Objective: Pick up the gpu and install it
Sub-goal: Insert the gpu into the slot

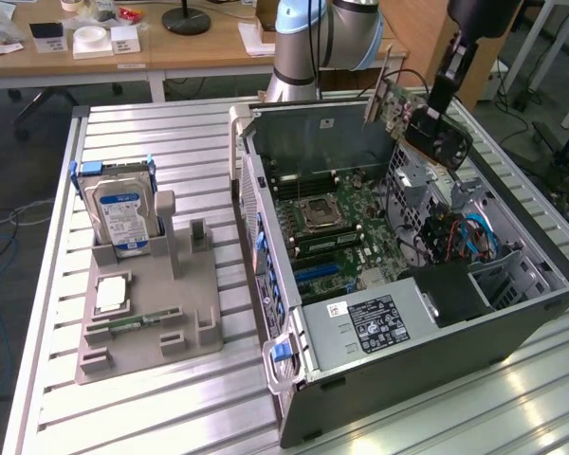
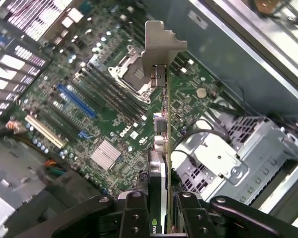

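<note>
Gripper (image 2: pixel 161 210), jaws partly closed on the gpu (image 2: pixel 160 144), suspends it edge-down above the motherboard (image 2: pixel 104 124), long axis running outward to its bracket (image 2: pixel 161 44).

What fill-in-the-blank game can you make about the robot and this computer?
1. The gripper is shut on the ____.
2. That card hangs above the open computer case, over the green ____.
3. The hard drive stands upright in a ____ holder.

Missing words: gpu; motherboard; gray.
</note>
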Action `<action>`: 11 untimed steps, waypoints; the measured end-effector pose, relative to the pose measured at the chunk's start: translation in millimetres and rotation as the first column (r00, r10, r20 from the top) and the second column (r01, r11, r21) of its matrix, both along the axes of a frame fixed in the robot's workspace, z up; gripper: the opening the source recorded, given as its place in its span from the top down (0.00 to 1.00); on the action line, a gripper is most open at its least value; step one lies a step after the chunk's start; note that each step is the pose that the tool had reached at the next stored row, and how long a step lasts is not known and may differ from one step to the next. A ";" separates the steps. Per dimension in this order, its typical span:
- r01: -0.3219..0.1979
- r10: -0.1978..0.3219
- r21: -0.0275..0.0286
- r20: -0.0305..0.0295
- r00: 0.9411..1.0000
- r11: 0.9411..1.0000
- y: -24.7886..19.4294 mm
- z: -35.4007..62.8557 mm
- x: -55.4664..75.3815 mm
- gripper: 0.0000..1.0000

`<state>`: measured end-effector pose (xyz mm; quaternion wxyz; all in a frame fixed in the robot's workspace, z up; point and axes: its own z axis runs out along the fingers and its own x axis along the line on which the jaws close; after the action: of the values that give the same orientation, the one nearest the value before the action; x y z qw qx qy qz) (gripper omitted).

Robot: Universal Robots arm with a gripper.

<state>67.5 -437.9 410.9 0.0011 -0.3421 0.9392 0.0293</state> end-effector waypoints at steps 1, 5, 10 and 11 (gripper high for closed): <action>-0.017 0.017 0.000 0.000 1.000 1.000 0.0 -0.1 0.0 0.73; -0.088 0.088 0.000 0.000 0.996 0.996 0.0 -0.6 0.0 0.73; -0.178 0.178 0.000 0.000 0.984 0.984 0.0 -1.5 0.0 0.73; -0.196 0.196 0.000 0.000 0.981 0.981 0.0 -1.6 0.0 0.73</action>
<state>67.5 -437.9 409.3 -0.0018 -0.4329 0.9010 0.0293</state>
